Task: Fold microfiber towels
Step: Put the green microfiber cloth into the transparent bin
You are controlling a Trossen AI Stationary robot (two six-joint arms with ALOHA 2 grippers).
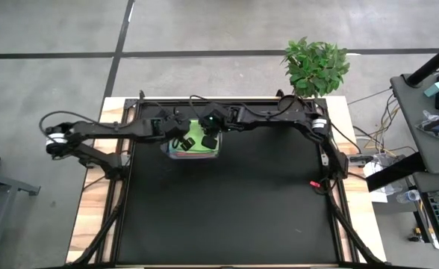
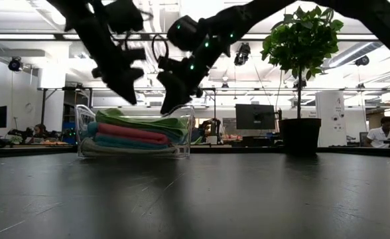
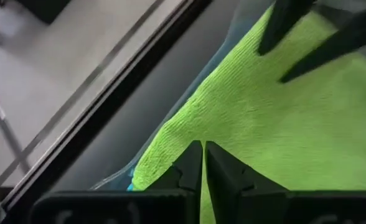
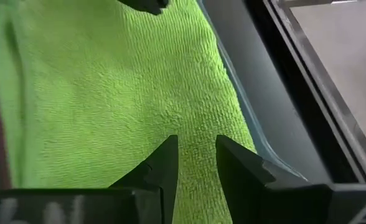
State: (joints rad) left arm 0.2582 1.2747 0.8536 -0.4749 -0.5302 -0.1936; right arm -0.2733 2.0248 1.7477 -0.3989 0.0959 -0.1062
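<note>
Across the black-topped bench (image 2: 201, 199), bare in the foreground, stands a clear plastic tub (image 2: 185, 136) near the far edge. It holds a stack of folded microfiber towels: pale grey-white at the bottom, light blue (image 2: 125, 141), pink (image 2: 132, 131), and a lime green microfiber towel (image 1: 198, 135) on top. Both end effectors hang just above that green towel, close together. The left end effector (image 3: 203, 162) has its fingers nearly together, tips at the green cloth. Beside it, the right end effector (image 4: 194, 158) keeps its fingers slightly spread, a narrow gap over the towel's nap. Beyond the tub stands a potted green plant (image 2: 300, 73).
</note>
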